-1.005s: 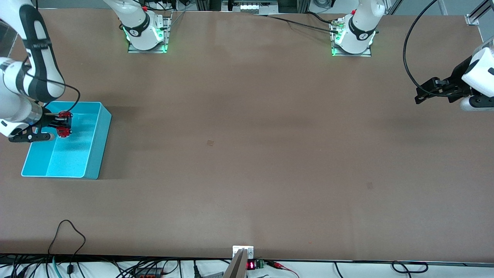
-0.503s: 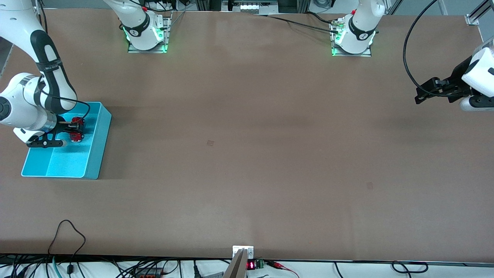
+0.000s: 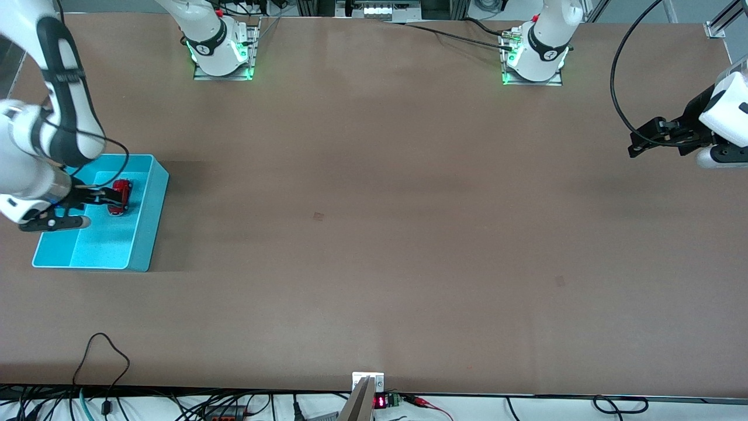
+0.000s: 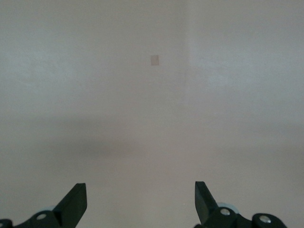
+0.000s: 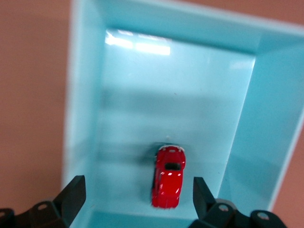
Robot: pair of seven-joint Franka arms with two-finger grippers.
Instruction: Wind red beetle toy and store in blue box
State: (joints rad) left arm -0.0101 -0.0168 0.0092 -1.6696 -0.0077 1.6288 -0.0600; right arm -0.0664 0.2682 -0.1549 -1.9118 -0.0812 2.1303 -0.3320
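The red beetle toy (image 3: 121, 197) lies on the floor of the blue box (image 3: 149, 217), at the right arm's end of the table. In the right wrist view the toy (image 5: 168, 183) lies free on the box floor, close to one wall (image 5: 84, 95). My right gripper (image 3: 99, 196) hangs over the box, open and empty, its jaws wide apart above the toy (image 5: 137, 190). My left gripper (image 3: 638, 143) waits open and empty above bare table at the left arm's end; its wrist view shows only the table between the jaws (image 4: 140, 194).
The brown table carries a small square mark (image 3: 318, 216) near its middle, also seen in the left wrist view (image 4: 154, 60). Loose cables (image 3: 102, 356) lie at the table edge nearest the front camera. The arm bases (image 3: 222, 52) stand along the farthest edge.
The right gripper, shut on the toy over the box a second ago, lowered it, let go and drew back. The toy now lies on the box floor. The left arm has not moved.
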